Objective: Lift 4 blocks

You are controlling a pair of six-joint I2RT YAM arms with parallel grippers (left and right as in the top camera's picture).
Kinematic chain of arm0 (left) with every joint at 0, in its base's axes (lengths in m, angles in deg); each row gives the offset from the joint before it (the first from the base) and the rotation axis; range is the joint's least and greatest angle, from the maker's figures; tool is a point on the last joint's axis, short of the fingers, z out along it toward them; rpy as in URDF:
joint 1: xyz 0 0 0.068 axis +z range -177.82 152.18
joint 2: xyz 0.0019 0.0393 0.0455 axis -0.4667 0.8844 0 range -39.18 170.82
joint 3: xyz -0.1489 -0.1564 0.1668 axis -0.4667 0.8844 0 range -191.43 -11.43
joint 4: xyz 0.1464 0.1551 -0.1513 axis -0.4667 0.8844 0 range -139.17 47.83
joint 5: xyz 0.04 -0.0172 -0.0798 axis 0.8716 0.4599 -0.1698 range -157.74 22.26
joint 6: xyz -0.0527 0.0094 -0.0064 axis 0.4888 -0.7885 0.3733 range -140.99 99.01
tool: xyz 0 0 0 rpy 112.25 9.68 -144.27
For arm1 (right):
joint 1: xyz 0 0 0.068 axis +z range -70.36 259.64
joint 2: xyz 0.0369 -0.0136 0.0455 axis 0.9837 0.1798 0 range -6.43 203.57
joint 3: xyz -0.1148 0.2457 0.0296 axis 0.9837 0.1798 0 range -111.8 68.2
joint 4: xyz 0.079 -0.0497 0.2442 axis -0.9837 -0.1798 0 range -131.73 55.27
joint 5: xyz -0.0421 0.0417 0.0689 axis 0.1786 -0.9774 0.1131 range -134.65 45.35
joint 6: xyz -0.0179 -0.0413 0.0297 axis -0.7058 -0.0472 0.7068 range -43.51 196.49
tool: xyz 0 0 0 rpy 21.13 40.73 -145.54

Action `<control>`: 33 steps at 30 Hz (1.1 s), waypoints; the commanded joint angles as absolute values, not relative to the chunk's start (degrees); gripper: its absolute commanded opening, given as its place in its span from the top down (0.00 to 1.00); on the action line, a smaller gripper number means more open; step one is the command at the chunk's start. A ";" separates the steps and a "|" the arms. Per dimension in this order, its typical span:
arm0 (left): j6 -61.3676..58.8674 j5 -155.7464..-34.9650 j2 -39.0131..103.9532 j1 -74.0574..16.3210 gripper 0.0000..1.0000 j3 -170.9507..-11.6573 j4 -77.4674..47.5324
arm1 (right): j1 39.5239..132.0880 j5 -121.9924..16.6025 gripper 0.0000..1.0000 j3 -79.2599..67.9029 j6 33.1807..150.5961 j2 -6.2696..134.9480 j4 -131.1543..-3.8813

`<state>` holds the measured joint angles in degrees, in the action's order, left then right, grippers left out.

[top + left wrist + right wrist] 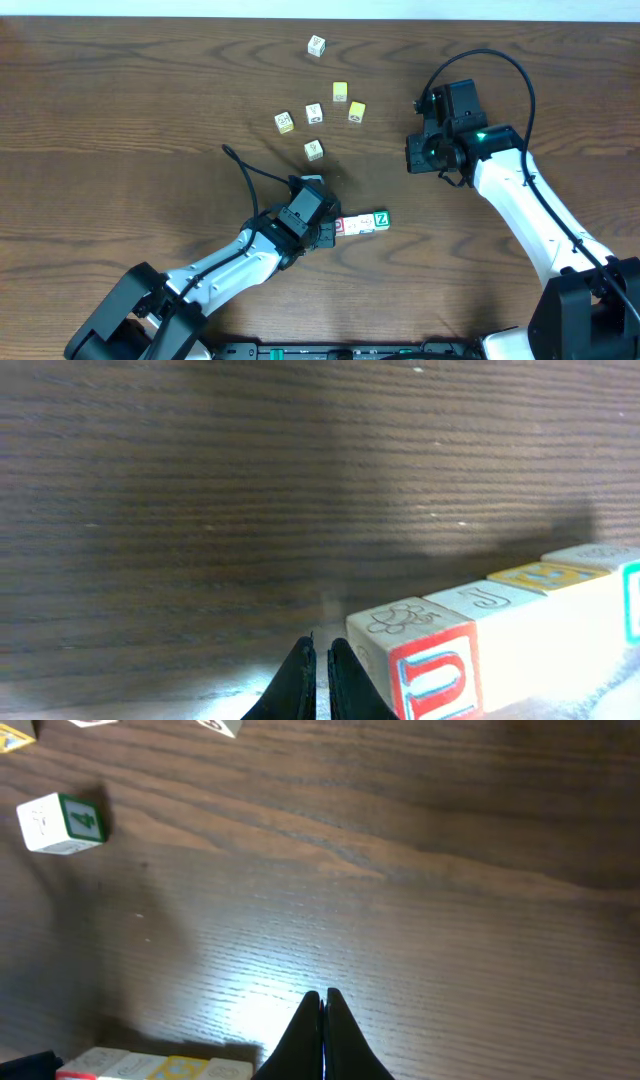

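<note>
The blocks lie in a tight row on the table: a red-faced block [341, 226] [432, 672] at the left end, two pale ones [362, 223] in the middle, and a green Z block [381, 219] at the right end. My left gripper [329, 233] [322, 645] is shut and holds nothing. Its tips are low over the table just left of the red-faced block. My right gripper [418, 158] [323, 995] is shut on nothing and hangs well away, up and to the right of the row. In the right wrist view the row [160, 1067] shows at the bottom left.
Several loose cubes are scattered behind the row: a white one [316, 45] farthest back, yellow-faced ones [340, 92] [357, 112] [284, 122], and pale ones [314, 113] [314, 150]. A green-faced cube marked 4 [60, 822] sits at the upper left of the right wrist view.
</note>
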<state>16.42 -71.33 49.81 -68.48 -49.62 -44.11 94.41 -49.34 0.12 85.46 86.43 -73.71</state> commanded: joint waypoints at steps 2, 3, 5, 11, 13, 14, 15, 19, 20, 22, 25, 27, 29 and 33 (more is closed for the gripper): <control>15.18 -68.34 49.97 -66.52 0.92 -50.72 -43.65 | 94.73 -50.35 0.99 0.21 86.29 86.53 -72.60; 14.59 -68.38 49.97 -65.88 0.92 -50.74 -43.68 | 94.71 -50.32 0.99 -0.12 86.29 86.53 -72.60; 12.44 -68.87 49.94 -64.57 0.92 -50.74 -43.68 | 94.58 -50.32 0.99 -1.17 86.29 86.51 -72.71; 4.07 -69.87 48.39 -63.09 0.93 -50.74 -42.58 | 92.75 -53.56 0.99 -4.05 86.29 85.38 -75.86; 3.44 -69.78 47.32 -63.09 0.93 -50.74 -42.67 | 91.50 -56.36 0.99 -3.98 86.25 84.79 -77.63; 3.44 -69.65 46.60 -63.09 0.93 -50.74 -42.67 | 90.84 -56.84 0.99 -3.96 86.14 84.48 -79.38; 3.42 -69.63 45.86 -63.06 0.93 -50.74 -42.56 | 90.04 -56.38 0.99 -3.74 86.03 83.96 -80.88; 3.24 -68.95 43.58 -62.63 0.93 -50.72 -41.01 | 87.00 -55.26 0.99 -0.44 86.05 80.41 -82.65; 3.29 -68.19 43.19 -62.58 0.93 -50.72 -40.18 | 86.43 -55.26 0.99 0.69 86.05 79.10 -82.63; 3.50 -66.99 42.56 -62.60 0.93 -50.72 -38.43 | 85.95 -55.29 0.99 3.45 86.12 75.98 -82.74; 4.51 -66.72 41.62 -62.60 0.93 -50.72 -35.83 | 86.01 -55.24 0.99 9.65 86.40 70.05 -81.89; 6.04 -66.40 41.22 -62.60 0.93 -50.52 -35.02 | 86.01 -55.26 0.99 14.68 88.46 66.75 -79.75; 7.50 -65.43 41.07 -62.60 0.93 -49.99 -35.06 | 86.08 -56.49 0.99 20.25 90.93 64.42 -76.40; 9.78 -65.13 41.07 -62.67 0.93 -48.97 -35.06 | 87.17 -60.12 0.99 27.53 93.24 63.63 -71.03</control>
<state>7.13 -66.90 41.92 -63.06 -49.60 -35.44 86.19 -56.86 23.95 90.12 63.67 -72.75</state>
